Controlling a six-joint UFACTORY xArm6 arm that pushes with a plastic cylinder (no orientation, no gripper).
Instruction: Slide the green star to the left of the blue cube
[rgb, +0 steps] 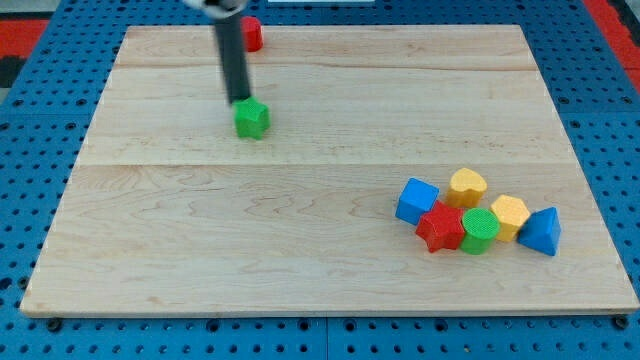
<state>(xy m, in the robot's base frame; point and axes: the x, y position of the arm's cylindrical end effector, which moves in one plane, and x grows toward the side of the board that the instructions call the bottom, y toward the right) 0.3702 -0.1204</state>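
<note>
The green star (252, 119) lies on the wooden board in the upper left-centre. My tip (240, 100) touches its upper-left side, the rod rising toward the view's top. The blue cube (416, 200) sits at the lower right, far to the right of the star, touching the red star (440, 227).
A red block (251, 34) lies at the board's top edge, partly behind the rod. Beside the blue cube cluster a yellow heart-like block (467, 186), a green cylinder (480, 231), a yellow block (509, 214) and a blue triangle (542, 231).
</note>
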